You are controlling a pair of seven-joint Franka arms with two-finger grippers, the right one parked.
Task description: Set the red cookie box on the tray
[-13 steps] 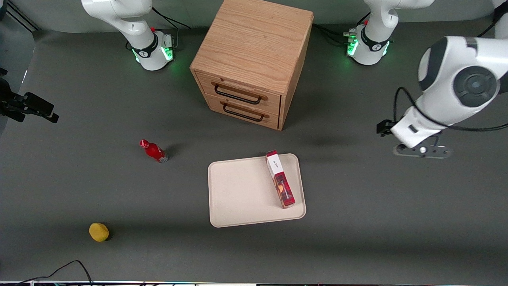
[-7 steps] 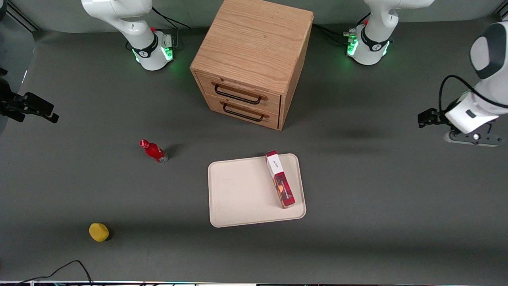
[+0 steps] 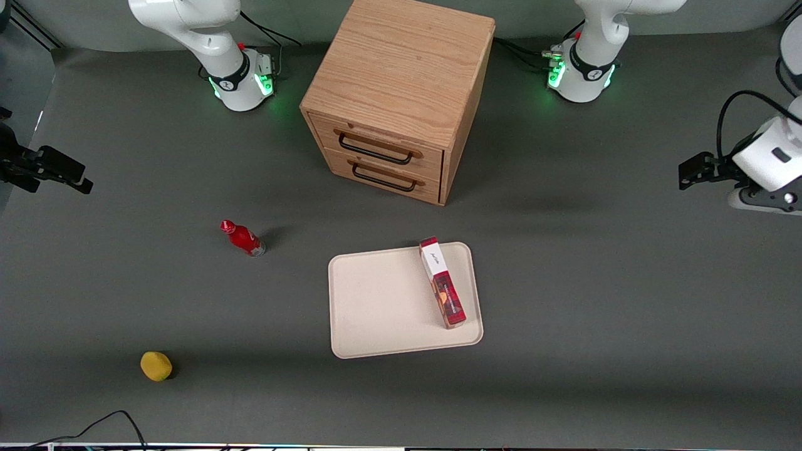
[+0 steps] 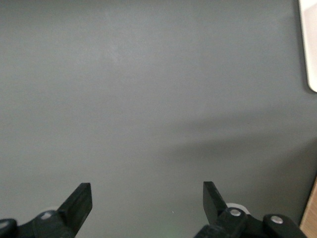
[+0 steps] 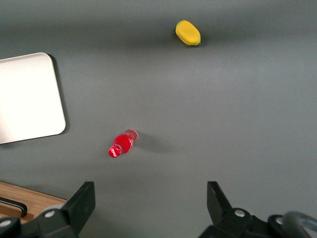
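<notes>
The red cookie box (image 3: 442, 282) lies flat on the tray (image 3: 382, 307), along the tray's edge that faces the working arm's end of the table. Its long axis runs roughly from the drawer cabinet (image 3: 397, 94) toward the front camera, slightly slanted, with the white-label end nearer the cabinet and just reaching the tray's rim there, and the cookie-picture end nearer the camera. Taking the tray as the reference, the left arm's gripper (image 3: 761, 199) hangs well apart from it, out at the working arm's end of the table and a little nearer the cabinet's row than the tray is. In the left wrist view the gripper (image 4: 147, 201) has its two fingers spread wide with nothing between them, only bare grey table (image 4: 148, 99) below and a sliver of the tray (image 4: 310, 44) showing. So the box lies from the gripper toward the parked arm's end, sideways across open table, and nothing touches it. Judged from how things lie, the placing looks done: the box rests inside the tray's outline and the empty gripper stands clear of it, so no further approach toward the tray seems called for.
</notes>
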